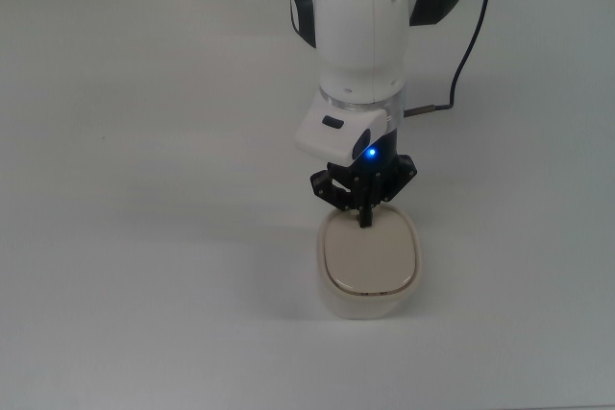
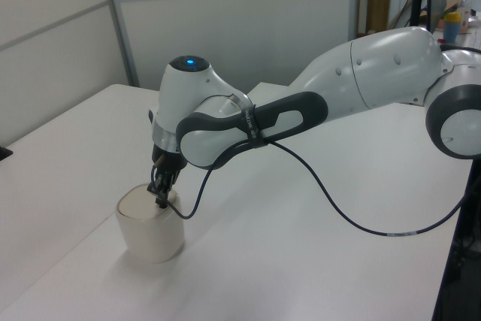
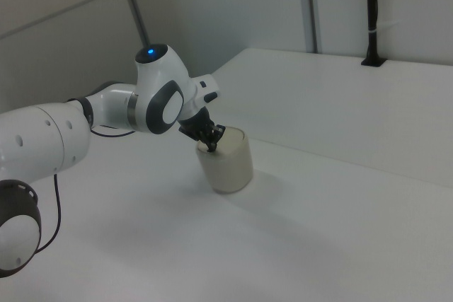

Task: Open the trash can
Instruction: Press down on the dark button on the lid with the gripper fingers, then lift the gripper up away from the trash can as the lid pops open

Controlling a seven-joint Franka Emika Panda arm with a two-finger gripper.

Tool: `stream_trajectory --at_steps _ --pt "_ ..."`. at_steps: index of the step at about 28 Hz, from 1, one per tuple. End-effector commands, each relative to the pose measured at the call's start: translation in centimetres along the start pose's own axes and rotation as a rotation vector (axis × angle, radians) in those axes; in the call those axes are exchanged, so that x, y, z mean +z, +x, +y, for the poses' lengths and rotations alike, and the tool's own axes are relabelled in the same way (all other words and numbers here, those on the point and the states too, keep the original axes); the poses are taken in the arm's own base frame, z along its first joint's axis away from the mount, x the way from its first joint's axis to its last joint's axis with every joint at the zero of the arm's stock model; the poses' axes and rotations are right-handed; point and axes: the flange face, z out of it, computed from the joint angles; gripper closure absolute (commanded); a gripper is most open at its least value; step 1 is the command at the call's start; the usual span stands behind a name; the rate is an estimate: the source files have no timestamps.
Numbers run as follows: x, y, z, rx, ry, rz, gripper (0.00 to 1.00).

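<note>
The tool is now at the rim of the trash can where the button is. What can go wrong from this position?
1. The tool sits right at the edge of the lid; it may slip off and miss the button, which it now hides in the top view.
2. The trash can stands free on the table, so an off-centre push may tip or slide it.
</note>
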Motion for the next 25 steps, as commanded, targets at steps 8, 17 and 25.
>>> stream_trajectory --at_steps 8,17,25 --pt "0.6 -0.1 -0.4 0.018 -0.003 0.001 1.0" --pt "-6.2 0.5 0.1 0.06 0.005 0.031 1.0" --pt "-13.8 0.0 1.3 0.092 0.015 0.029 1.0"
